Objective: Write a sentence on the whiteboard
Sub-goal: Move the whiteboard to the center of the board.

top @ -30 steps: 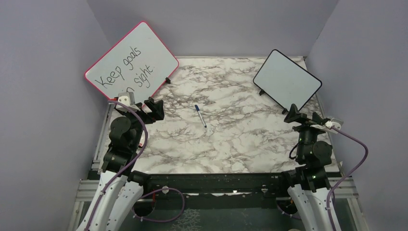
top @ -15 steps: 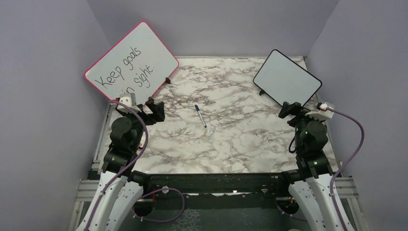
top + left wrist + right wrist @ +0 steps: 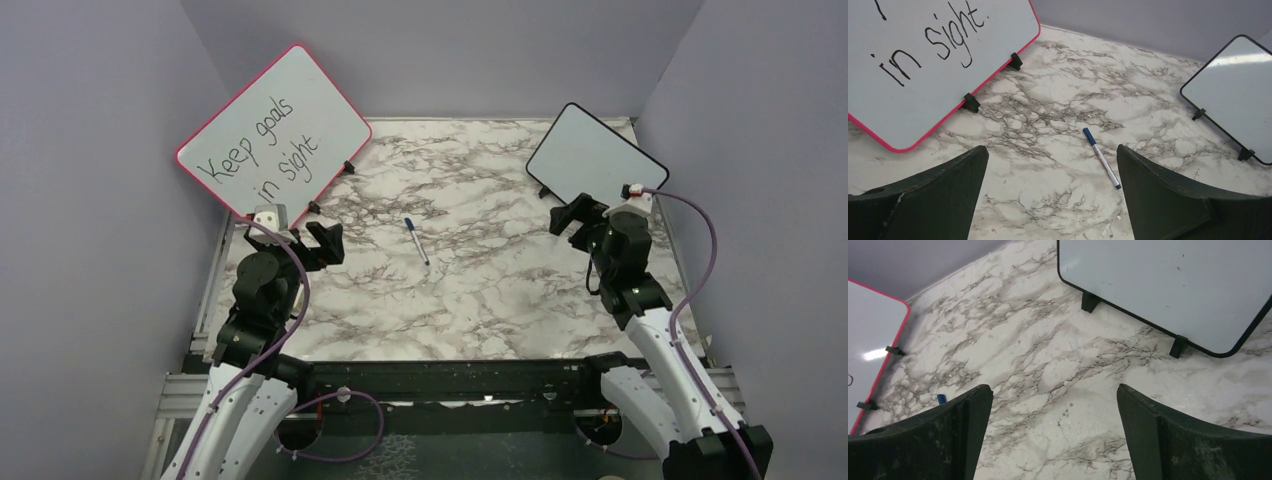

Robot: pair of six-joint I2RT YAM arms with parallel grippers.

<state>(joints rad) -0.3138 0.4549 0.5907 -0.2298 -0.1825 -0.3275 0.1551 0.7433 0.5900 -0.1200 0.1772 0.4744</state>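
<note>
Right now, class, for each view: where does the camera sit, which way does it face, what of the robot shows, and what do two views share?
Top external: above and behind the arms, looking down on the table; both arms show, left gripper and right gripper open.
Left wrist: on the left wrist, facing across the table at the pen and red-framed board; its fingers show.
Right wrist: on the right wrist, facing the whiteboard; its fingers show.
Shared: both wrist views show the whiteboard.
</note>
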